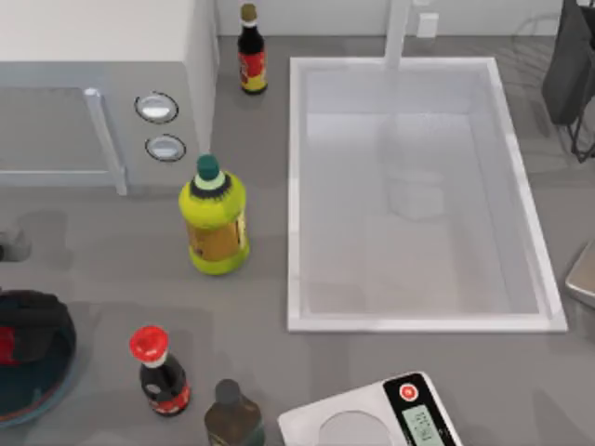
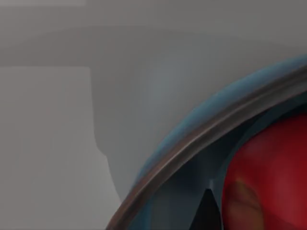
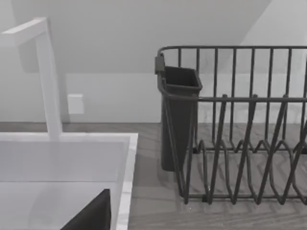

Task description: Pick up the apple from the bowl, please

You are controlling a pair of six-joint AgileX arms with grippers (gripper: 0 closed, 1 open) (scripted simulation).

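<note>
The blue bowl (image 1: 54, 388) sits at the table's front left edge, partly cut off. A strip of the red apple (image 1: 7, 346) shows inside it. My left gripper (image 1: 35, 321) is a dark mass low over the bowl, covering most of the apple. In the left wrist view the bowl's dark rim (image 2: 201, 139) curves past, and the glossy apple (image 2: 273, 182) lies very close just inside it. My right arm (image 1: 584, 274) stays parked at the table's right edge.
A yellow-green bottle (image 1: 214, 223) stands mid-left. A red-capped sauce bottle (image 1: 160, 372) and a dark bottle (image 1: 232, 413) stand right of the bowl. Also here are a white sink (image 1: 418, 195), microwave (image 1: 93, 111), scale (image 1: 372, 423) and dish rack (image 3: 230, 124).
</note>
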